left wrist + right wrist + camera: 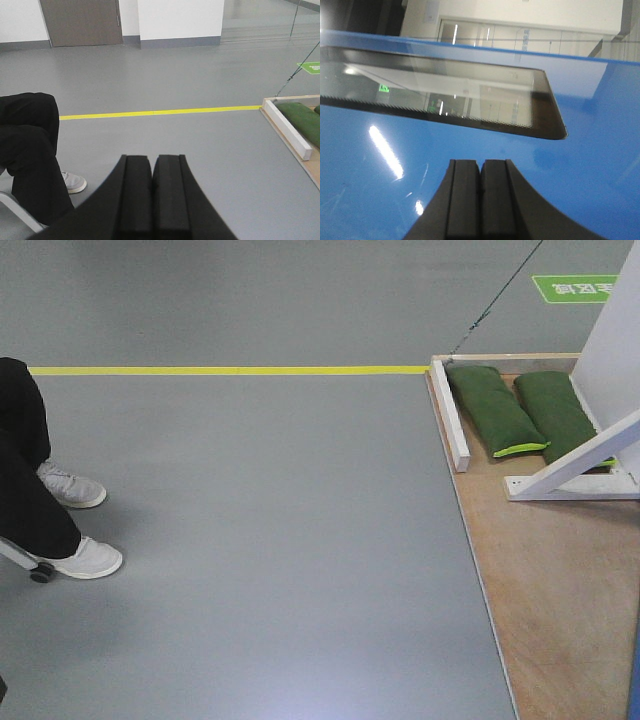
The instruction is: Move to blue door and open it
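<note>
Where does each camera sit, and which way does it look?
Front view: set high, looks down at the grey floor, the wooden platform and green sandbags; no robot part shows.
Left wrist view: behind the shut left gripper, looks level across the floor to a far wall.
Right wrist view: behind the shut right gripper, close against the blue door.
Shared: front and left wrist show the yellow line and a person's legs.

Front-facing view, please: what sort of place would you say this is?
Probably an indoor test hall: smooth grey floor with a yellow tape line, and a plywood platform weighted by green sandbags.
</note>
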Tool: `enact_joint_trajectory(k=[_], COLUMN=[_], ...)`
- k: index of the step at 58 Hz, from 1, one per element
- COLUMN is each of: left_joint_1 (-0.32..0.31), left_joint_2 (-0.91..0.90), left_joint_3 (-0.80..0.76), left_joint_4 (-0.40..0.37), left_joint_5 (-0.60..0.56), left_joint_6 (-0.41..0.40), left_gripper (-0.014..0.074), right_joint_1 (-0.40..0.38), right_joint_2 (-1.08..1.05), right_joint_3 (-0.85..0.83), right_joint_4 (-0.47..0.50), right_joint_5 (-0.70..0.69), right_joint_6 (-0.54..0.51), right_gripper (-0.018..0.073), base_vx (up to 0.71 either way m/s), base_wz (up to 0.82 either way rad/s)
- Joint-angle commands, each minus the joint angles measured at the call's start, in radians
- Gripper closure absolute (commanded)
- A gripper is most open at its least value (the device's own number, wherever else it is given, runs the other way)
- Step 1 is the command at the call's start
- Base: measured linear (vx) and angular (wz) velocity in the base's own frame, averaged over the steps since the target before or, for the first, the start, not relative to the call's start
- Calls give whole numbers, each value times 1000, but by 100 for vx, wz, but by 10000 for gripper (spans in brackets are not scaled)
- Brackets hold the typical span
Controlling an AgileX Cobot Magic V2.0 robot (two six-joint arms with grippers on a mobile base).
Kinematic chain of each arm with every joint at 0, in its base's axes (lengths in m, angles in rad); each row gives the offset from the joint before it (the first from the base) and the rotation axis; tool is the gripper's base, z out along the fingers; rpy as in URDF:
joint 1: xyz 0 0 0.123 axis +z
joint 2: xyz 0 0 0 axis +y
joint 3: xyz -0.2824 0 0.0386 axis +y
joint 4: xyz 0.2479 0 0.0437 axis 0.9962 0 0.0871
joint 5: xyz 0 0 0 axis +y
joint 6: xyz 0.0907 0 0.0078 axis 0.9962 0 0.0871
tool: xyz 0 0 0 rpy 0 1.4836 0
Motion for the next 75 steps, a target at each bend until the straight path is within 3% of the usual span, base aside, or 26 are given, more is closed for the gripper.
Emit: enact_joint_trajectory(k=[1, 75], left_joint_1=[-7, -7], left_joint_2=[-13, -13], left_joint_3=[-26, -26], left_joint_4=[-2, -2], left_joint_5=[-85, -85], left_joint_6=[-7, -7], left_gripper=[524, 524], right_joint_1=[39, 566], right_joint_2=[-73, -74], right_joint_3=[-43, -411], right_joint_4=[123, 122], right_joint_5=[127, 126], right_joint_6=[-7, -8], right_gripper=[547, 547], base_vx=[0, 0], base_wz=[0, 0])
